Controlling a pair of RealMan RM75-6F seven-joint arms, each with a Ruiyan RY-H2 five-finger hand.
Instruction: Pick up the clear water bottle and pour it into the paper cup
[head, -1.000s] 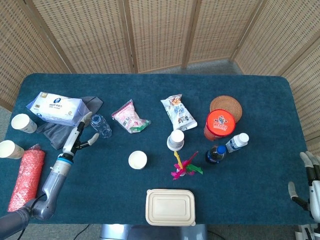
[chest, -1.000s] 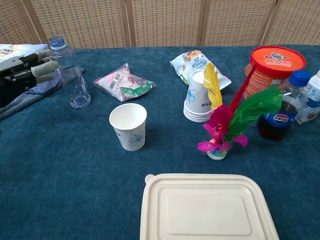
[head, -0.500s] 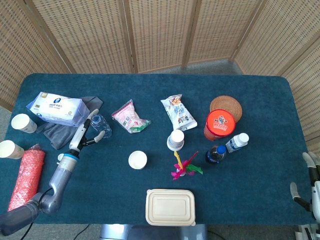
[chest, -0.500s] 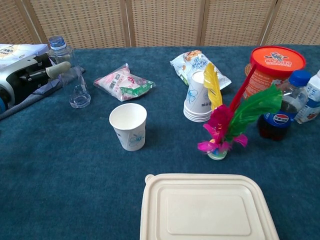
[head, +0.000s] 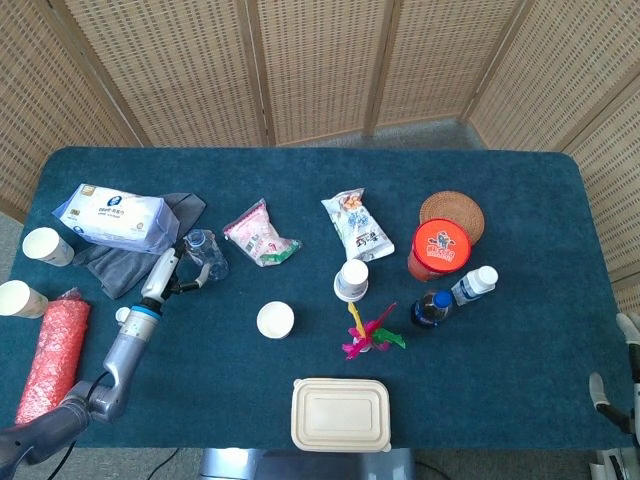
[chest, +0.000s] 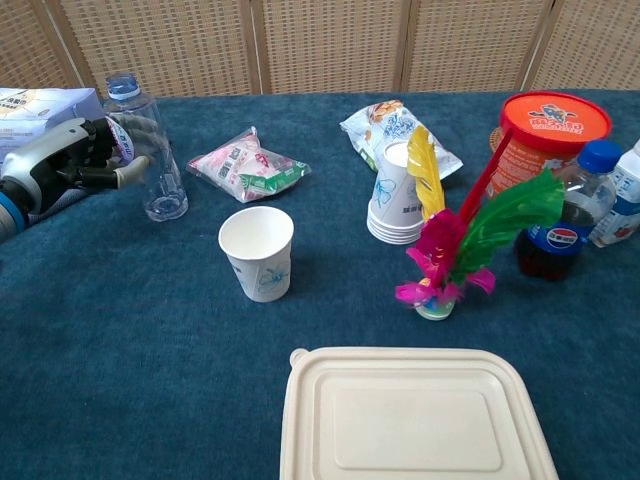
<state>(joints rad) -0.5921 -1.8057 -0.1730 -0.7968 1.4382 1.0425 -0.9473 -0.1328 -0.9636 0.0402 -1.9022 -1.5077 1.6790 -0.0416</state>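
Nearest me, a lidded takeaway box (chest: 415, 420) sits at the table's front edge, with a feather shuttlecock (chest: 445, 255) just beyond it. The paper cup (chest: 258, 252) stands upright and open-mouthed in mid-table, apparently empty; nothing has gone into it yet, as far as I can judge.

To its left, my left hand (chest: 85, 160) is at the clear water bottle (chest: 150, 150), fingers (chest: 135, 172) curled around its lower body from the side, the thumb showing on the near side. The bottle stands upright on the blue cloth, cap off, well apart from the cup. Whether my hold is firm or only a light wrap, I cannot tell from either camera; the base looks to be on the table.

My right hand (head: 620, 375) shows only as a sliver at the table's far right corner, and I cannot tell how its fingers lie.

Farther back lie a pink snack packet (chest: 245, 165), a stack of cups (chest: 392, 195), a cola bottle (chest: 560, 225), a red-lidded tub (chest: 545, 135) and a tissue pack (head: 110, 215).

By my reading the reach is finished and the grasp is closing; the lift, the carry to the cup and the pour all remain.
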